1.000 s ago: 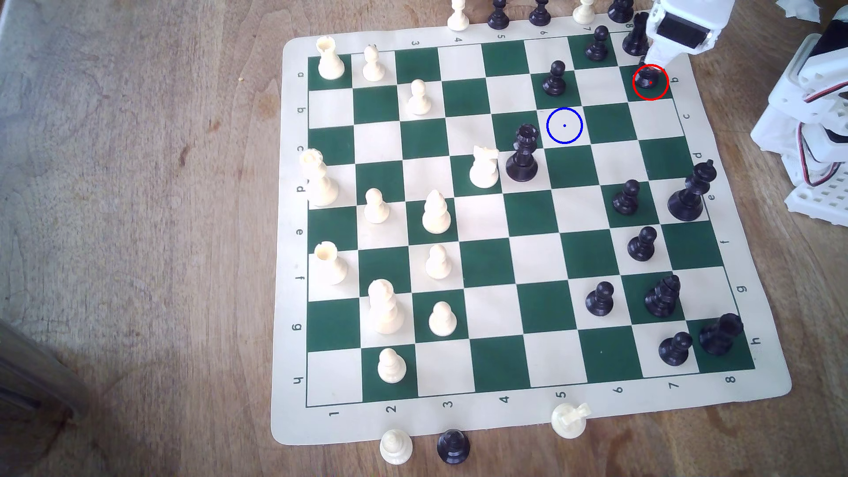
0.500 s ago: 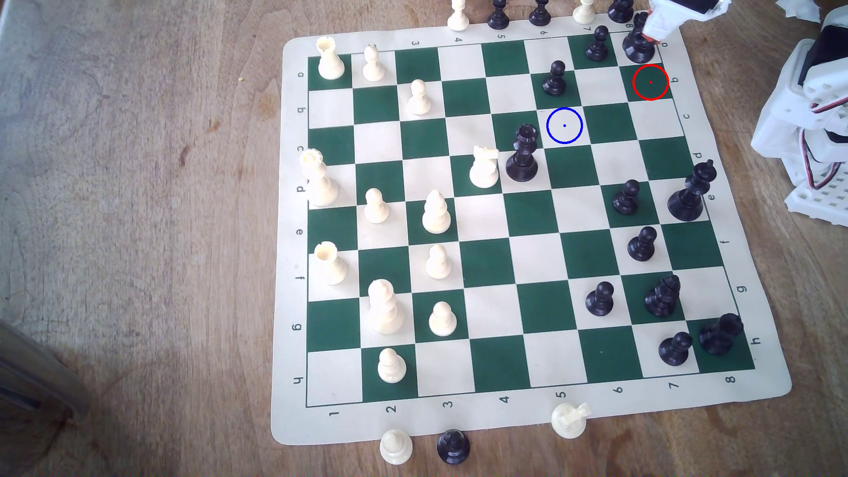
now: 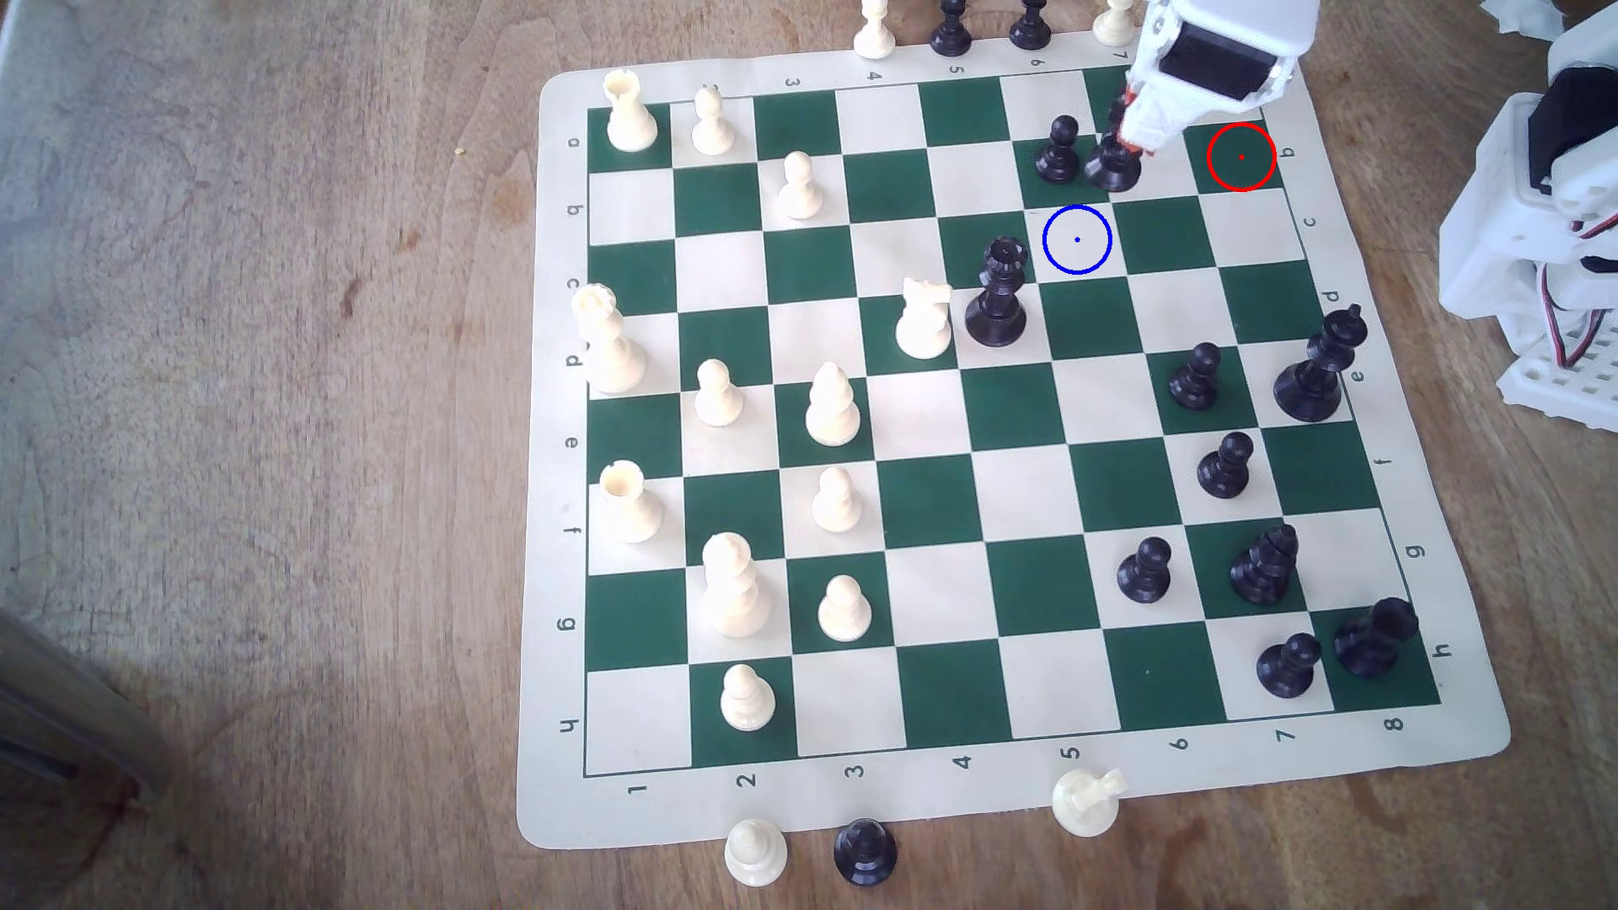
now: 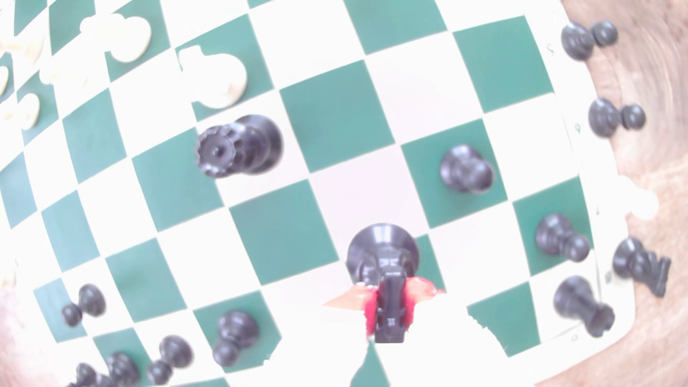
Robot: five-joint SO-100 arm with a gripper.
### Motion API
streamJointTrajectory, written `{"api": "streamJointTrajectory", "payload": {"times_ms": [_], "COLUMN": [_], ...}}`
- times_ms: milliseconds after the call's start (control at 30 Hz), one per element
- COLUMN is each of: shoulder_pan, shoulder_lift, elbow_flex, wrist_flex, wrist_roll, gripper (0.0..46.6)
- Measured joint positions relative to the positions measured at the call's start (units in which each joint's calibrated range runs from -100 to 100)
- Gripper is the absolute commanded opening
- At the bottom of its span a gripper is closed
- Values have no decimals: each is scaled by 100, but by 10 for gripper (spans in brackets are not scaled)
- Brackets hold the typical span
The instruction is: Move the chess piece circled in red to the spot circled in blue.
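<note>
My gripper [image 3: 1129, 144] is shut on the black knight [image 3: 1114, 164] and holds it off the board, right beside a black pawn [image 3: 1059, 149]. The blue-ringed cream square [image 3: 1077, 239] lies bare just in front of the knight, one row nearer in the exterior view. On the exterior view's right, the red ring [image 3: 1241, 157] marks a green square with nothing on it. In the wrist view the knight [image 4: 383, 249] hangs base-down between my red fingertip pads [image 4: 409, 301], with my gripper [image 4: 389, 309] clamped on its head.
A tall black queen [image 3: 998, 297] and a cream knight [image 3: 924, 319] stand close to the blue ring on the exterior view's left. Captured pieces [image 3: 954, 31] line the far edge of the mat [image 3: 560, 525]. The arm's white base [image 3: 1541, 219] sits off the board's right side.
The knight has left the red-ringed square in my gripper. It first rose toward the far right corner, then swung to the exterior view's left and now hangs near the blue ring.
</note>
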Motion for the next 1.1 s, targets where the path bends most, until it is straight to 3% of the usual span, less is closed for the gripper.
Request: {"api": "streamJointTrajectory", "payload": {"times_ms": [367,1100], "shoulder_pan": [15,-29], "shoulder_lift": [1123,1776], "elbow_flex": [-81,-81], "wrist_flex": [-558,-972], "wrist_roll": [-10,-59], "gripper": [2,2]}}
